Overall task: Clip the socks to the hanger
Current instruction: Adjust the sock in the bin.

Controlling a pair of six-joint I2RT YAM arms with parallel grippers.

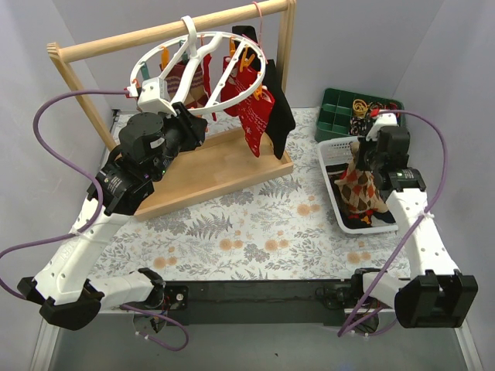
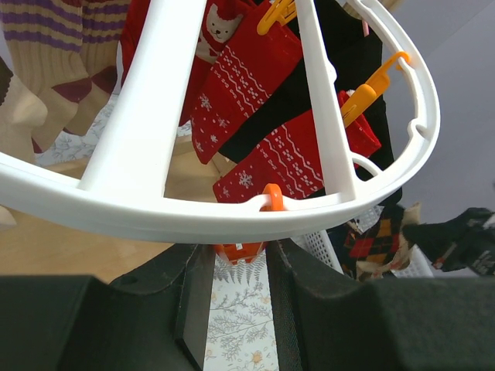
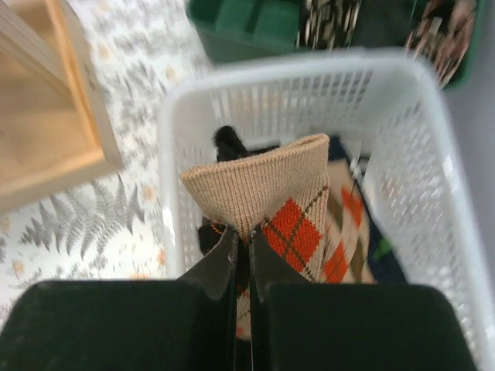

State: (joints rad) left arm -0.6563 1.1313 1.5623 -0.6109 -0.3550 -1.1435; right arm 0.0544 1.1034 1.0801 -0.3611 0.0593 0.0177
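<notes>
Light: bright, even, diffuse; shadows faint. Your top view: sharp. Your left wrist view: white hanger (image 2: 232, 220) close to glare, foreground dark. Your right wrist view: background blurred, basket (image 3: 325, 68) rim smeared.

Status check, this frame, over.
Left gripper shut on clip under hanger ring. Right gripper holds argyle sock over basket. Nothing visibly in the way.

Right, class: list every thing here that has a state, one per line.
hanger, hooked on wooden rail
red socks, clipped, hanging
argyle sock, pinched, held above basket
right fingers, shut on argyle sock
left fingers, astride an orange clip, grip unclear
basket, holds more socks
</notes>
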